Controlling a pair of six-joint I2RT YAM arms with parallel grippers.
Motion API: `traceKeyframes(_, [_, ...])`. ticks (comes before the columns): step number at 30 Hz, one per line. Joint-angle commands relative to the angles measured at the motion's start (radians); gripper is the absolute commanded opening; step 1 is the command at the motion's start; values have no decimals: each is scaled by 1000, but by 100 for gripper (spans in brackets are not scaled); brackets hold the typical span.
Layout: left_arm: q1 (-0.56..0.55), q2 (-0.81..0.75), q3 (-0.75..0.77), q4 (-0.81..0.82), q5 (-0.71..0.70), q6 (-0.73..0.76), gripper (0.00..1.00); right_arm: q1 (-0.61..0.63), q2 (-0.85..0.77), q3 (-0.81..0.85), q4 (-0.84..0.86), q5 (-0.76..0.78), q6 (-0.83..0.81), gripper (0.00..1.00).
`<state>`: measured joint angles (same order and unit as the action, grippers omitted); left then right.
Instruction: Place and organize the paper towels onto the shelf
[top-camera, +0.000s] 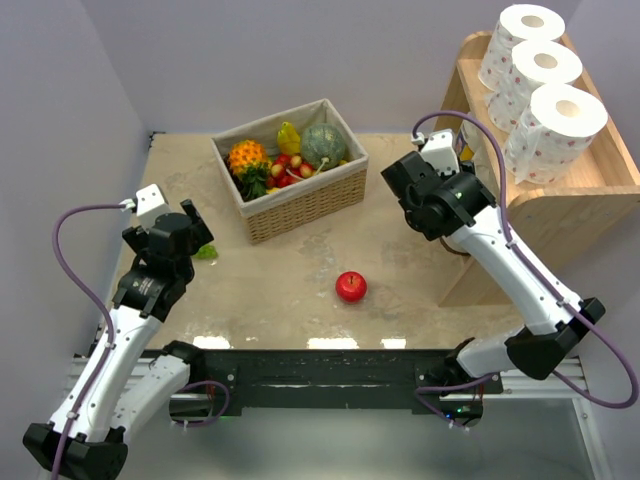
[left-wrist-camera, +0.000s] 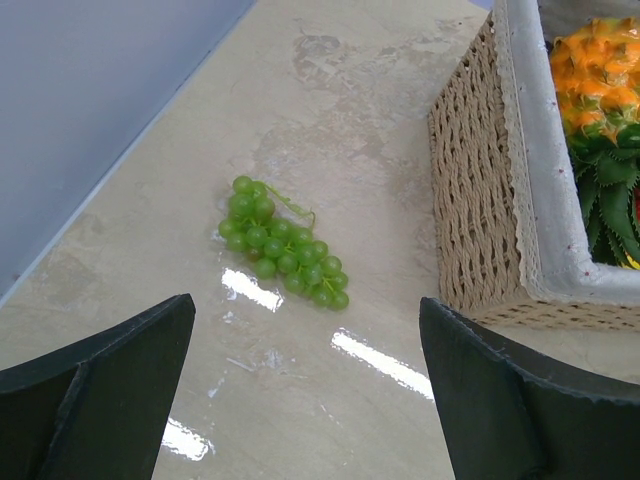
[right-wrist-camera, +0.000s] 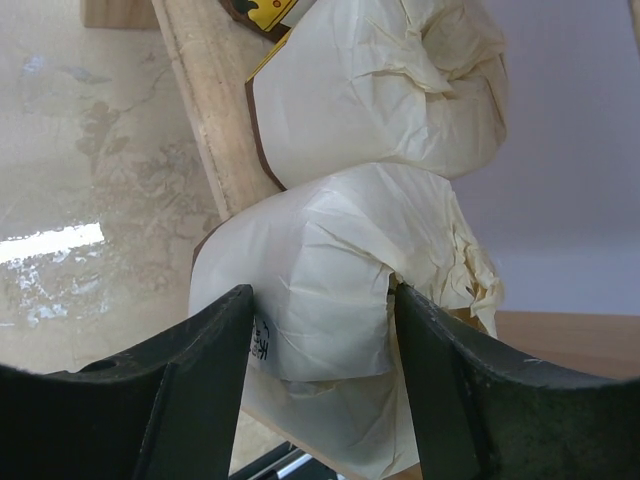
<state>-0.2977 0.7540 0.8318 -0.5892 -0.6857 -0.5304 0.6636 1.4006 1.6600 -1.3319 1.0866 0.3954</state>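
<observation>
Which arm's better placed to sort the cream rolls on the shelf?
Right. Its gripper straddles a cream roll at the shelf; the left gripper is open over by the grapes, across the table.

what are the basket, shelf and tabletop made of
Basket: woven wicker, matte tan, weave visible, with a white cloth lining. Shelf: pale wood, unpainted, faint grain; solid or veneer unclear. Tabletop: glossy beige with marble-like veining and sharp light reflections; stone or laminate, can't tell.

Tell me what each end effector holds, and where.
Left end effector holds nothing. Right end effector straddles a cream paper roll low down; grip cannot be told.
</observation>
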Motion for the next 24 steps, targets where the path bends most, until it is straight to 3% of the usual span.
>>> traceKeyframes(1, [-6,-10,3,35,-26,0,100,-7,11,17,-107,32,14,63])
traceKeyframes(6, [-6,-12,3,35,-29,0,100,-7,28,61,-105,2,-12,70])
traceKeyframes(16, [-8,-28,1,32,-41,-2,100,-7,41,161,-105,-17,-53,74])
traceKeyframes(24, [-8,-22,1,34,-37,0,100,-4,28,198,-102,-128,-66,59])
